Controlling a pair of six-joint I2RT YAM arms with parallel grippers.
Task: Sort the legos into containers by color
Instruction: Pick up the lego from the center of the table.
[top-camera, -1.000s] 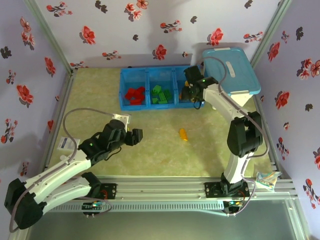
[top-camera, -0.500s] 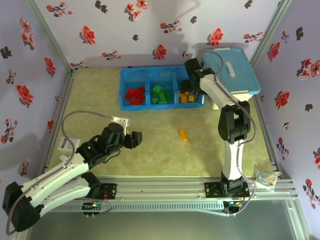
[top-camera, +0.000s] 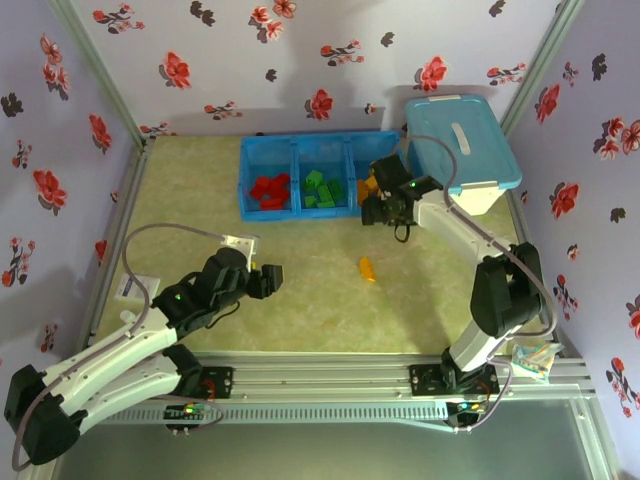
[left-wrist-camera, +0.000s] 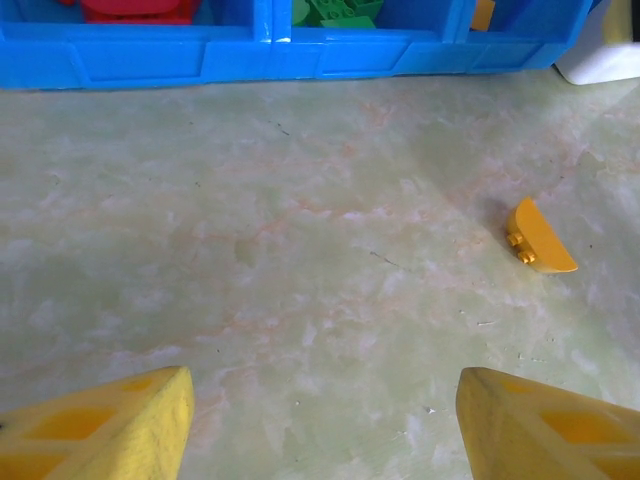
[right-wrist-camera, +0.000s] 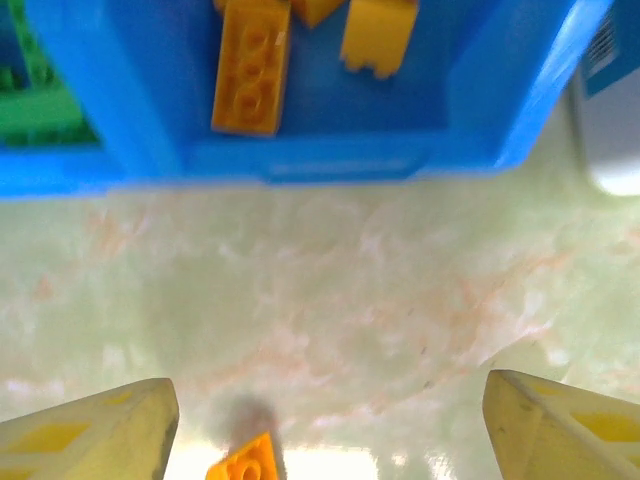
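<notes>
The right pincer stands wide open, its two yellow fingers far apart with nothing clamped between them. It hangs over the worktop just in front of the blue tray, at the right-hand compartment where the yellow-orange legos lie. The left pincer is wide open too and empty, hovering toward the near left part of the worktop, well apart from the tray. One loose orange brick lies on the open worktop between the two pincers, nearer the right one. The right wrist view seems to catch it low between the fingers, touching neither, though the blur there makes that uncertain. The tray sits along the far edge, with red legos in its left compartment and green legos in the middle one. A white bin with a light-blue lid stands at the far right corner, just beside the tray.
</notes>
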